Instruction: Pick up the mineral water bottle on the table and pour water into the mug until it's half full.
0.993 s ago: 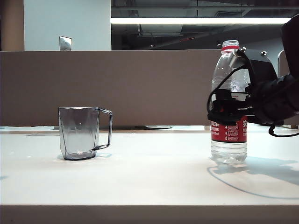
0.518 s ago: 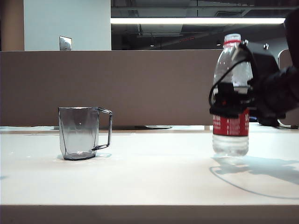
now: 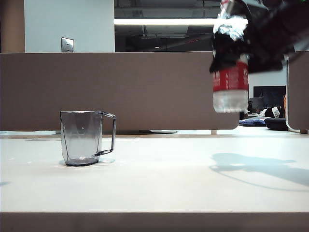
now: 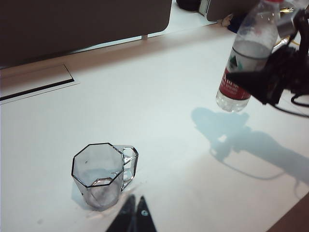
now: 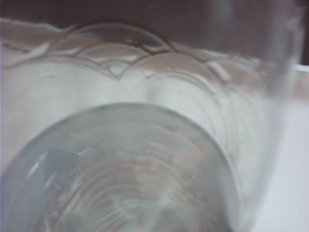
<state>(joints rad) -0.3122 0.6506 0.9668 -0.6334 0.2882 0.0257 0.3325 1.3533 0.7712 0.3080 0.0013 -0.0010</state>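
**Above the bench, bottle held aloft; mug alone below**

Above the right side of the bench, the mineral water bottle is gripped around its middle by the right tool, clear of the surface and roughly upright, with its shadow cast on the white top beneath. Water is seen in the bottle's lower part. In the right wrist view the frame is filled by the blurred clear bottle wall.

Well apart, on the left, the mug is stood upright, its handle turned toward the bottle. Nothing is set between mug and bottle.

High above the bench, the left tool is seen only as two dark fingertips close together, holding nothing. Behind the bench a brown partition is raised, with a recessed panel let into the surface near it.
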